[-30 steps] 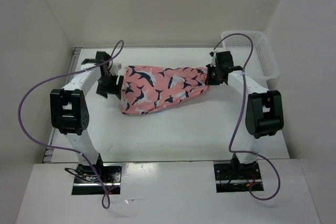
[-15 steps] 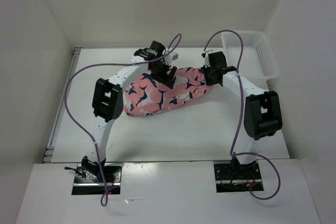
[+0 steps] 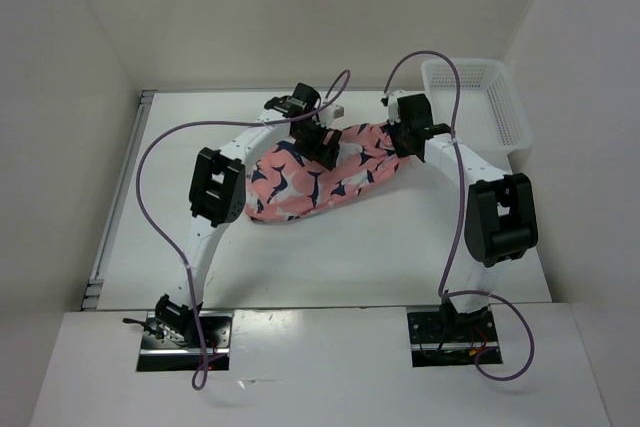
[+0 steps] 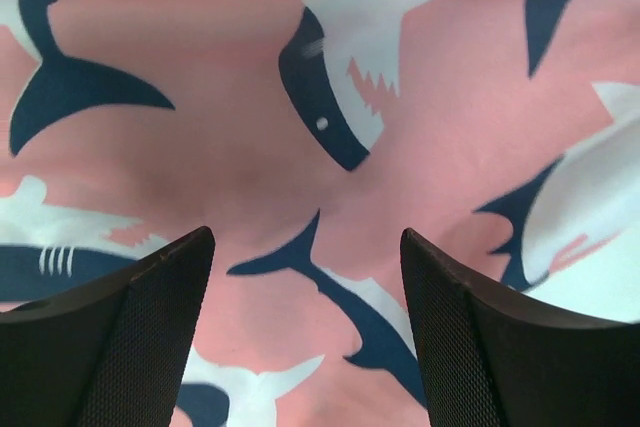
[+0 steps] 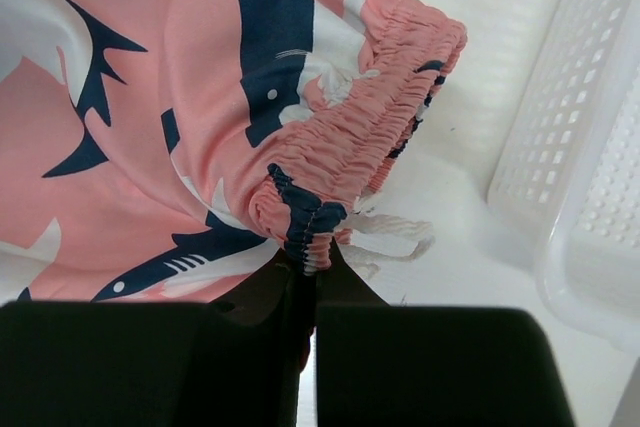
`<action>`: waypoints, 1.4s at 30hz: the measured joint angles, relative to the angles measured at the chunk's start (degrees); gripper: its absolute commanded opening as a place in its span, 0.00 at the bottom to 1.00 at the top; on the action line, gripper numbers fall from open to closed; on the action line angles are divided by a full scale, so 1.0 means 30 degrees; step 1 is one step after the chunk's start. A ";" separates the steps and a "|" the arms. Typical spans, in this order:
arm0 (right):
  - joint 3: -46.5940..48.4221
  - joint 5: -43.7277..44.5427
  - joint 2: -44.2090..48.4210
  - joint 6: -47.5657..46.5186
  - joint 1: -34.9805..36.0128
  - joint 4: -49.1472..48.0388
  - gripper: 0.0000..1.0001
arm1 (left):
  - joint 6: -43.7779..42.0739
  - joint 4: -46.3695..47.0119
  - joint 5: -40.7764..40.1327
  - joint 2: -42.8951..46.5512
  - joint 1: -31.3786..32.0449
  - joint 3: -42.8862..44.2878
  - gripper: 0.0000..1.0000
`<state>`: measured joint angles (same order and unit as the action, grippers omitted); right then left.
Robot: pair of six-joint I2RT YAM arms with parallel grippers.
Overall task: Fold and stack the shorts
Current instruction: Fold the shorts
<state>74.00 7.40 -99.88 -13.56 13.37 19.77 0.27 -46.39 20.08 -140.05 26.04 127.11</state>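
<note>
Shorts (image 3: 318, 175): bunched in a loose heap on the desk (image 3: 350, 247), to the left of the basket (image 3: 500, 107). The gathered waistband (image 5: 360, 137) is the end nearest the basket, close to it but not touching. The leg end trails away from the basket toward the near left.

Right hand (image 3: 402, 140): you have it closed on the waistband. The wrist view shows both fingers pinched tight on a fold of the elastic edge, with the white drawstring (image 5: 392, 237) lying loose on the desk between that fold and the basket. Right arm pose: elbow up on the near side of the basket, forearm angled up and left, wrist tipped down onto the cloth.

Left hand (image 3: 322, 147): open and holding nothing. Its fingers (image 4: 150, 327) stand wide apart just above the printed cloth; I cannot tell whether the tips touch it. It sits farther from the basket than the right hand, over the middle of the heap. Left arm pose: elbow raised on the heap's side away from the basket, forearm reaching toward the basket, wrist bent steeply downward.
</note>
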 measured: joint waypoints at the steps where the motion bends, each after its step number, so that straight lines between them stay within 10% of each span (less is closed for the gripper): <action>1: 0.0000 0.0007 -0.0007 -0.0430 0.0000 -0.0051 0.00 | -0.0007 -0.0029 0.0007 0.0146 -0.0036 -0.0036 0.82; 11: 0.0007 0.1880 0.0321 -0.6135 0.1093 -0.1392 0.00 | -0.0022 0.1195 -0.2550 0.7395 -0.3402 -0.7439 0.82; 17: 0.0437 0.3410 0.0437 -0.9245 0.2805 -0.2259 0.00 | -0.0007 0.1537 -0.3847 0.6958 -0.5391 -1.0353 0.82; 30: 0.2339 0.4371 0.0211 -1.1402 1.0484 -0.2586 0.00 | 0.0015 0.2528 -0.1938 0.4583 -0.5246 -0.9683 0.11; 42: 0.7541 -0.0226 -0.5880 -0.9085 1.3792 -0.1494 0.00 | 0.0073 0.3541 0.1690 0.4430 -0.6025 -1.0389 0.08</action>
<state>96.62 6.72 -117.51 -40.82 54.74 15.29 0.49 -35.77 25.15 -126.76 7.97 95.94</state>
